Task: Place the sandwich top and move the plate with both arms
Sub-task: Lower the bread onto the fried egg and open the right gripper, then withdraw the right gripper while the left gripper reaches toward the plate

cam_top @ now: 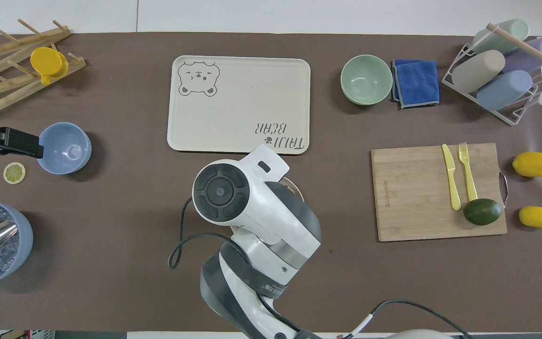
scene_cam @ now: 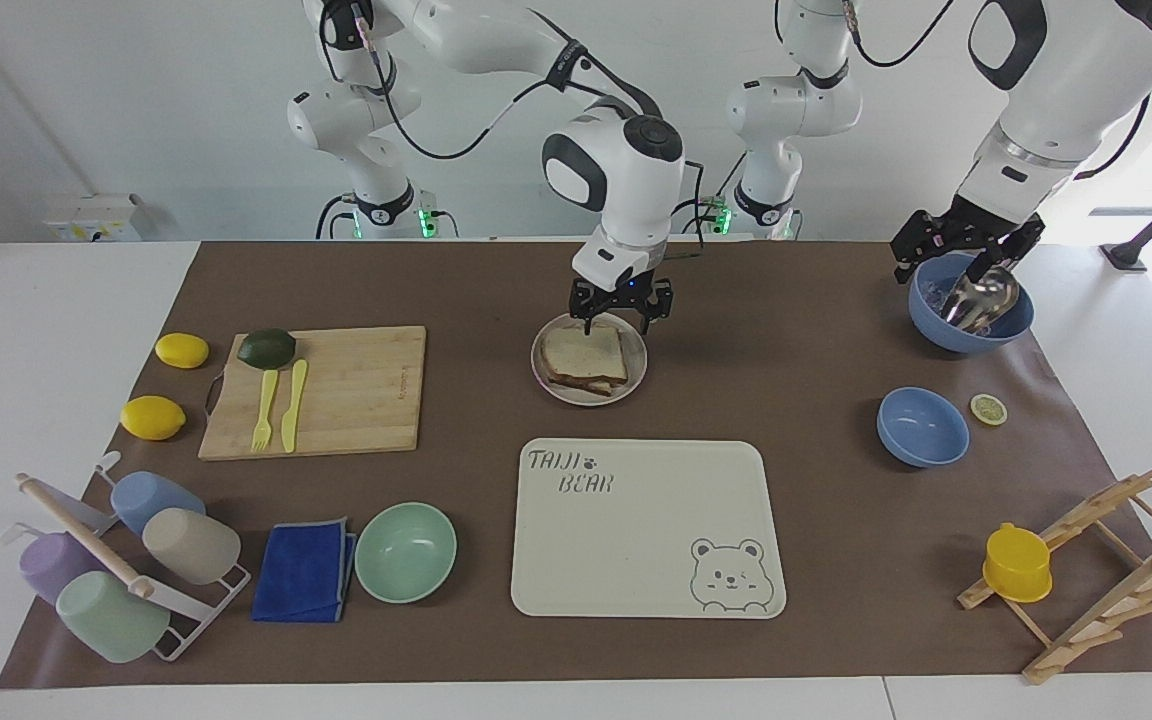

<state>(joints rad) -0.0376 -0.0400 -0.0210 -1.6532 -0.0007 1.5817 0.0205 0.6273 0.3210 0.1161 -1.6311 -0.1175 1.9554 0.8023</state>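
The sandwich top (scene_cam: pixel 586 352) is lying flat on the stack on the plate (scene_cam: pixel 638 372), the right gripper (scene_cam: pixel 621 312) is hovering above it with fingers spread and empty, the left gripper (scene_cam: pixel 966 262) is waiting over a blue bowl (scene_cam: pixel 971 325), so in my judgement placing is done and both arms are due at the plate's rim.

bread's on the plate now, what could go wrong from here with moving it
1. The sandwich top lies loose and slightly skewed on the slice below, so tilting the plate could slide it off.
2. The right gripper hangs open well above the plate; a low sideways move could clip the bread.
3. The left gripper is over the blue bowl, away from the plate, so both arms aren't ready.
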